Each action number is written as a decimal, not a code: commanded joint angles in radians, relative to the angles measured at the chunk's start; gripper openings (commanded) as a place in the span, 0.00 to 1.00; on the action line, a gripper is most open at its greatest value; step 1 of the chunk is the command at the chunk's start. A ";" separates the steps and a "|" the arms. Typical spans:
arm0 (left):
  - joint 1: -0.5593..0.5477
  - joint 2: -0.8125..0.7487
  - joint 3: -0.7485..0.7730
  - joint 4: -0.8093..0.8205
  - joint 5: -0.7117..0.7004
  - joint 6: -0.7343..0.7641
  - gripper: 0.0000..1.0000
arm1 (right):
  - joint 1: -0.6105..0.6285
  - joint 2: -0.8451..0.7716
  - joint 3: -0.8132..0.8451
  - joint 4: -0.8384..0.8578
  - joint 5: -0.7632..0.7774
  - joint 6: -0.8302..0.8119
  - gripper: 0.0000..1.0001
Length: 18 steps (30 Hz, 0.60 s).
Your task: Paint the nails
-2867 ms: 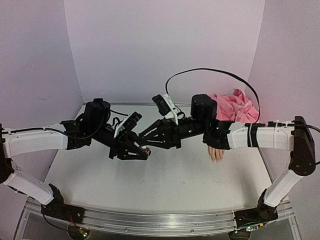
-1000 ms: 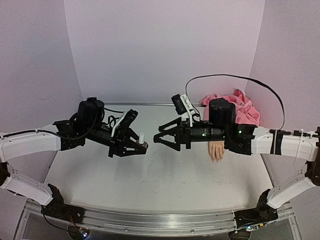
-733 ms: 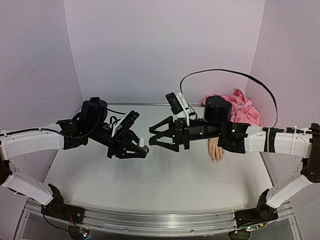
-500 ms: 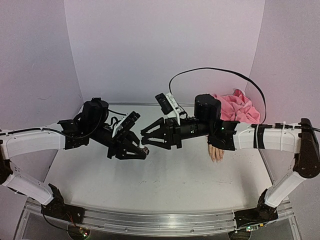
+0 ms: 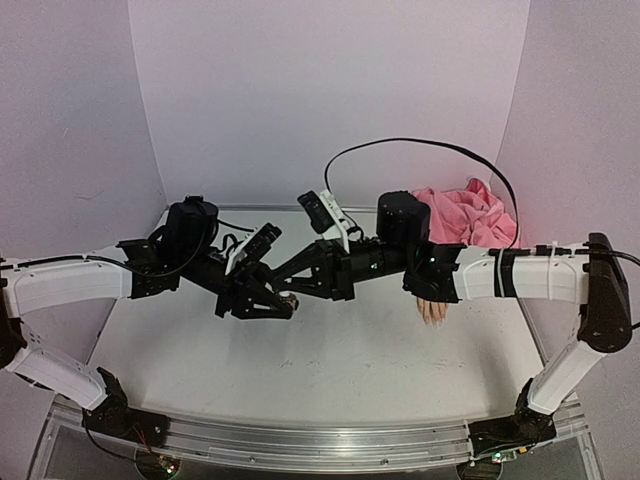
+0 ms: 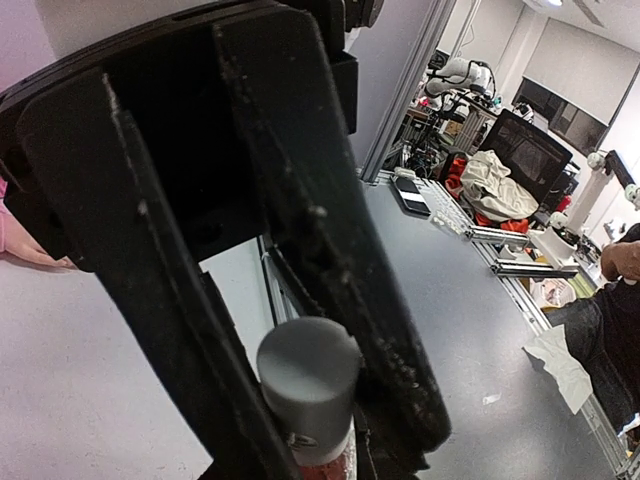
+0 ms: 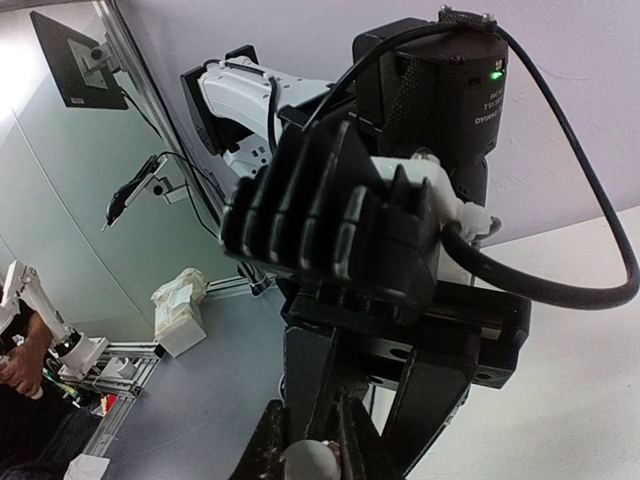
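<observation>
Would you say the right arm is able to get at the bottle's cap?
Probably yes: the cap sticks out past the left gripper that holds the bottle, nothing covers it, and the right gripper has a finger on each side.

White matte table (image 5: pixel 330 365), a few dark specks near the middle. Aluminium rail (image 5: pixel 300 447) runs along the near edge, with the left arm base (image 5: pixel 105 405) and right arm base (image 5: pixel 505 432) fixed at its ends. Back right: mannequin hand (image 5: pixel 431 307) lies flat on the surface, fingers toward the near edge, nails (image 5: pixel 434 320) only pale specks at the tips. Wrist hidden under the right arm. Bunched pink sleeve (image 5: pixel 472 216) lies on the table behind it, near the right wall.
</observation>
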 commanded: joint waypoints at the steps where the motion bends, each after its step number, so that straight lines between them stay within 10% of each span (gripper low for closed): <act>1: -0.002 -0.009 0.052 0.045 -0.019 0.005 0.00 | 0.009 -0.034 -0.002 0.069 0.018 0.013 0.08; 9: 0.003 -0.054 0.021 0.035 -0.547 0.020 0.00 | 0.065 -0.024 0.049 -0.212 0.401 -0.087 0.00; 12: 0.003 -0.068 0.018 0.015 -0.846 0.034 0.00 | 0.245 0.073 0.222 -0.632 1.590 -0.016 0.00; 13: 0.004 -0.068 0.020 0.001 -0.925 0.038 0.00 | 0.278 0.104 0.270 -0.710 1.725 0.064 0.00; 18: 0.007 -0.079 0.025 -0.041 -1.018 0.065 0.00 | 0.290 0.104 0.246 -0.562 1.529 0.074 0.00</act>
